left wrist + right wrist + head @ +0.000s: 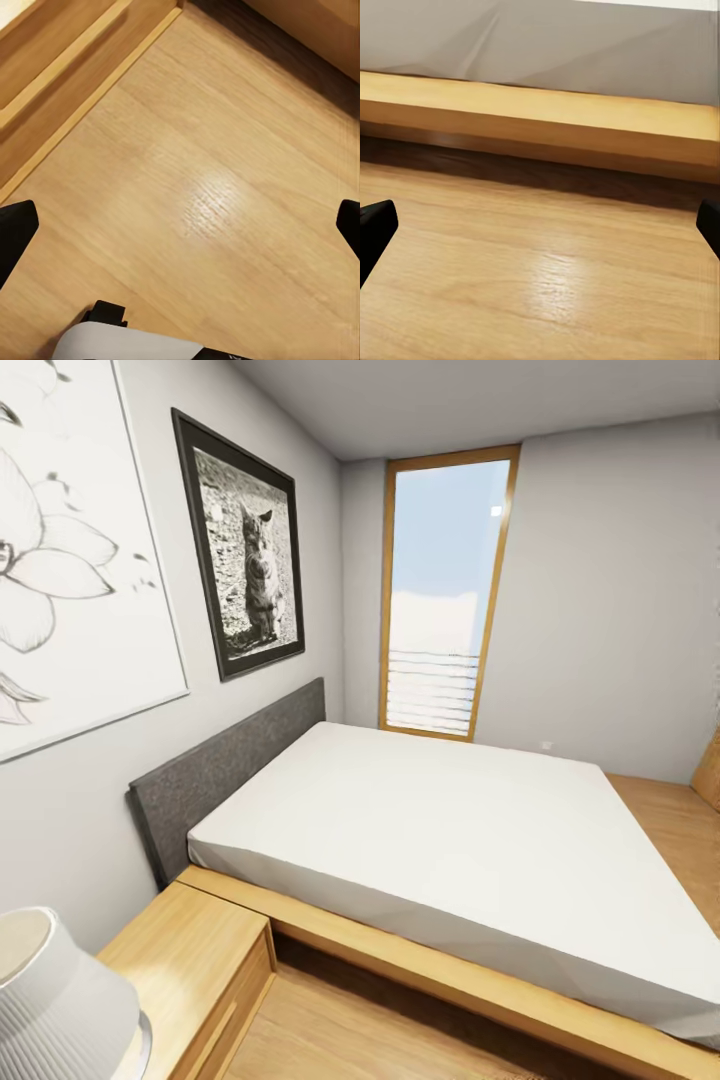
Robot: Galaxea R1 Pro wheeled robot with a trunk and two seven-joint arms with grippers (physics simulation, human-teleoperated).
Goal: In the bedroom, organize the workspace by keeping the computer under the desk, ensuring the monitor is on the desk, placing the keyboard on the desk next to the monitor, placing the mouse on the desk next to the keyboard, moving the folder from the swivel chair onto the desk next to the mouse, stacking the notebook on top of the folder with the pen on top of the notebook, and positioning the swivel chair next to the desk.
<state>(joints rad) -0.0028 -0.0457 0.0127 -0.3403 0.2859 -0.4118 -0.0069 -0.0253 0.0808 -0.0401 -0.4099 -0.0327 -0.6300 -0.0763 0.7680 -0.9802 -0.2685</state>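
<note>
Facing a bed (470, 830) and nightstand (185, 960), we hold both tools, left tool (180, 225) and right tool (540, 232), wide and empty; we see no folder here.

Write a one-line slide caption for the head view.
Bedroom corner: white mattress on wooden bed frame, grey headboard, framed cat picture, tall window.

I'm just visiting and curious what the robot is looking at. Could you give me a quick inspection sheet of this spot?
Surface: light wood floor, bare where seen.
Job's things: nothing seen.
Clutter: nothing seen.
End effectors: left end effector and right end effector open, empty, above the floor.
Cables: nothing seen.
Surroundings: bed with white mattress, grey headboard, wooden nightstand, lamp shade, cat picture, flower print, tall window.
</note>
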